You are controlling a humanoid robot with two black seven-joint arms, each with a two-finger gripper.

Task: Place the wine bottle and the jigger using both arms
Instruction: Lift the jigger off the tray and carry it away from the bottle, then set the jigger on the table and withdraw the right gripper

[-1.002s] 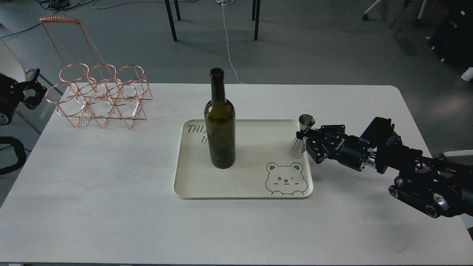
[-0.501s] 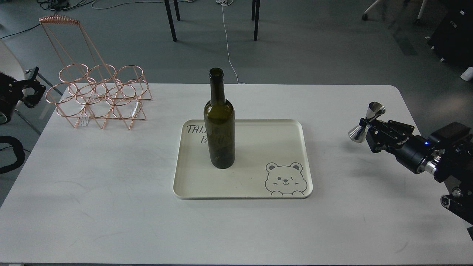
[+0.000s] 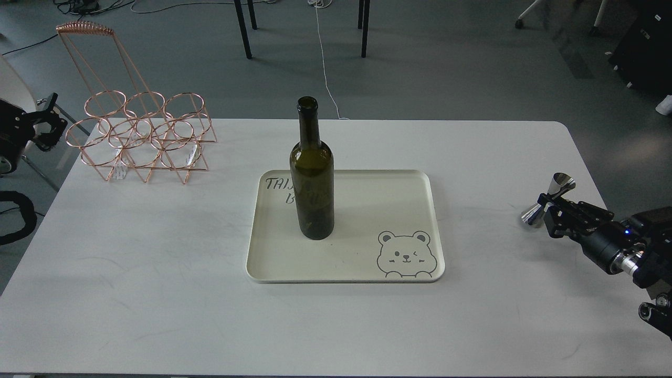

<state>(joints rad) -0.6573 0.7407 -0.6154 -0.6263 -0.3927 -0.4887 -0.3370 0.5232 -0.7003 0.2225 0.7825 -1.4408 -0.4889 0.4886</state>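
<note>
While clamped in right pincer, jigger tilted, long axis leaning up-right. Wine bottle upright on tray. Left pincer state: open.

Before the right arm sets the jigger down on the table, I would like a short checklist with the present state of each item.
1. Jigger gripped at its waist by the right gripper: ok.
2. Jigger upright: not ok, it leans to the right.
3. Jigger resting on the table: cannot tell; its lower cone is close to the surface.
4. White table surface around the jigger free of other things: ok.
5. Wine bottle upright on the tray, far from the right arm: ok.
6. Left gripper away from the bottle, beside the copper rack: ok; open or shut: open.
</note>
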